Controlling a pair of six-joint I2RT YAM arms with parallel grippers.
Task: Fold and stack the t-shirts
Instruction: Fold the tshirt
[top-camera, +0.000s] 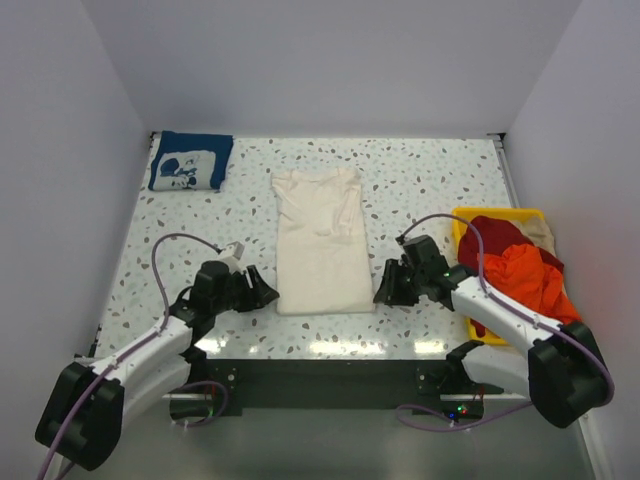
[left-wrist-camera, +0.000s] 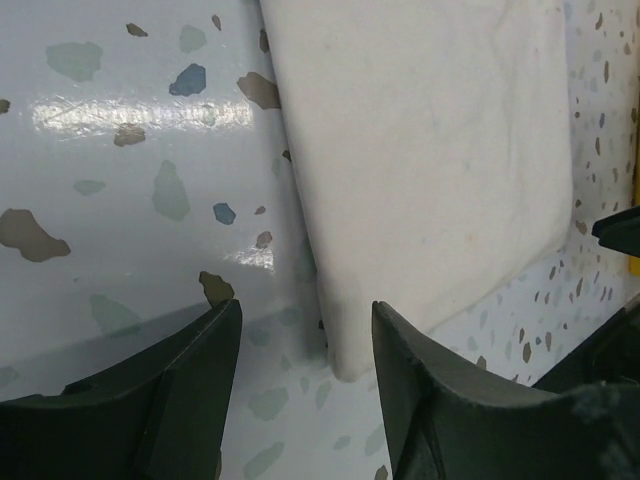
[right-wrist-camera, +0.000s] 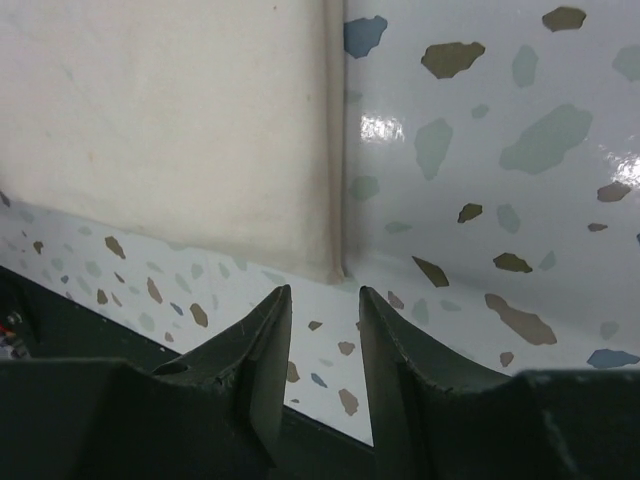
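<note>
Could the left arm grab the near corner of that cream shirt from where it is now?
Probably yes. The left gripper sits open just beside the cream shirt, at its near corner, with only bare table between them.

Speckled table (top-camera: 430, 185): cream t-shirt (top-camera: 322, 240) centre, navy t-shirt (top-camera: 190, 160) far-left, yellow bin (top-camera: 497, 212) right.

Our left arm (top-camera: 140, 355) and right arm (top-camera: 500, 315) wear white shells between black joints; purple cables (top-camera: 175, 238) run along both; our fingers (left-wrist-camera: 150, 400) are black wedges.
</note>
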